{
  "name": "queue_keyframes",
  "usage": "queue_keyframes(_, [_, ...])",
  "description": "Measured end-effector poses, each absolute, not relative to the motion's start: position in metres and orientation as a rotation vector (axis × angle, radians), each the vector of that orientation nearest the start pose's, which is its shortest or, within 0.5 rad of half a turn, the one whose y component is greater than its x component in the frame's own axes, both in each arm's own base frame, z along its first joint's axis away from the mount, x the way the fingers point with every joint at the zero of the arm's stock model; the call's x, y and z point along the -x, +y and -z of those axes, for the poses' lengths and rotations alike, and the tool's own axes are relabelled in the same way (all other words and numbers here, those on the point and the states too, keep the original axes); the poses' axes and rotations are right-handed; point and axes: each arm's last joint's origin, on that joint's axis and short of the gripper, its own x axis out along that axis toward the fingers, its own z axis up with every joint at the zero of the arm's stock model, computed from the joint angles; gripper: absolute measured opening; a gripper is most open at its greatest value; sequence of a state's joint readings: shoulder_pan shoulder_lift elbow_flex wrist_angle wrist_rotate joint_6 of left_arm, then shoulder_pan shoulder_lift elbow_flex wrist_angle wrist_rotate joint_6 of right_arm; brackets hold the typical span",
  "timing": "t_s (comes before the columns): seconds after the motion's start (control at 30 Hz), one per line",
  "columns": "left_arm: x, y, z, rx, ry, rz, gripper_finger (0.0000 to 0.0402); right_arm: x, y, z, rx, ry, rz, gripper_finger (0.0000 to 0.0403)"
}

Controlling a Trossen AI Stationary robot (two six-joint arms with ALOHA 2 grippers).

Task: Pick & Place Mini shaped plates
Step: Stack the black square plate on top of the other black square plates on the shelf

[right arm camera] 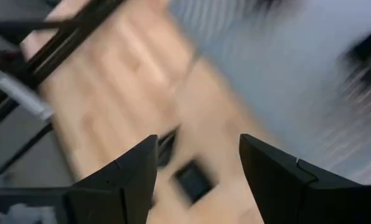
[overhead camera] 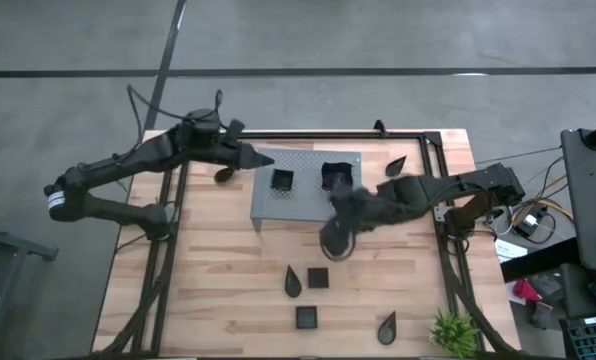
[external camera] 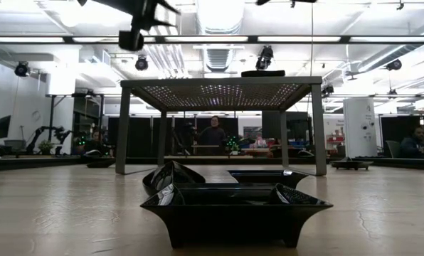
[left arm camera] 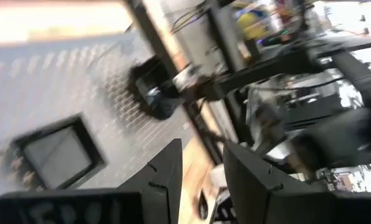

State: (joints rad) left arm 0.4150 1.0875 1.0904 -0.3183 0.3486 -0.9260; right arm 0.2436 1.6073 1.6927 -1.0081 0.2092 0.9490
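Pale wooden boards form the table [overhead camera: 218, 290], which is seen from above with a grey perforated rack [overhead camera: 308, 205] standing at its far middle. On the rack's top, two square black dishes are set: one [overhead camera: 282, 181] toward the left, another [overhead camera: 336, 176] toward the right. On the bare wood nearer the front, a teardrop dish [overhead camera: 293, 283] is laid just beside a square dish [overhead camera: 318, 277], with another square dish [overhead camera: 306, 318] and another teardrop dish [overhead camera: 387, 326] farther forward. One more teardrop dish [overhead camera: 395, 165] is placed right of the rack. The left gripper [overhead camera: 265, 158] is held above the rack's left edge, its jaws parted and empty. The right gripper [overhead camera: 335, 237] is positioned just off the rack's front right corner, its jaws spread wide with nothing between them. A small green plant [overhead camera: 454, 330] is kept at the front right corner.
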Motion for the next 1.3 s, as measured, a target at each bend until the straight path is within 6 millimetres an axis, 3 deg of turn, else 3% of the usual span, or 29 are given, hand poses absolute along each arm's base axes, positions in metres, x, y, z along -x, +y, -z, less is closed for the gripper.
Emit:
queue_keyframes(0.3, [-0.208,0.071,-0.392,0.895,0.083,-0.124,0.0108,-0.304,0.109,-0.322,-1.012,1.067,0.478,0.0219])
queue_keyframes(0.47, [-0.210,0.064,-0.400,0.890,0.023,-0.085,0.0108,-0.296,0.122,-0.287,-1.090,1.139,0.564,0.0219])
queue_keyframes(0.67, [-0.212,0.054,-0.408,0.819,-0.036,-0.018,0.0108,-0.294,0.130,-0.239,-1.240,1.076,0.607,0.0219])
queue_keyframes(0.77, [-0.212,0.051,-0.410,0.769,-0.047,-0.001,0.0108,-0.297,0.128,-0.217,-1.350,0.950,0.625,0.0219])
queue_keyframes(0.93, [-0.211,0.049,-0.411,0.744,-0.031,0.052,0.0108,-0.303,0.128,-0.187,-1.387,0.794,0.606,0.0219])
queue_keyframes(1.1, [-0.208,0.048,-0.413,0.738,-0.027,0.092,0.0108,-0.310,0.132,-0.162,-1.368,0.859,0.648,0.0219])
queue_keyframes(1.3, [-0.204,0.046,-0.415,0.732,-0.032,0.116,0.0108,-0.325,0.138,-0.149,-1.342,0.873,0.687,0.0219])
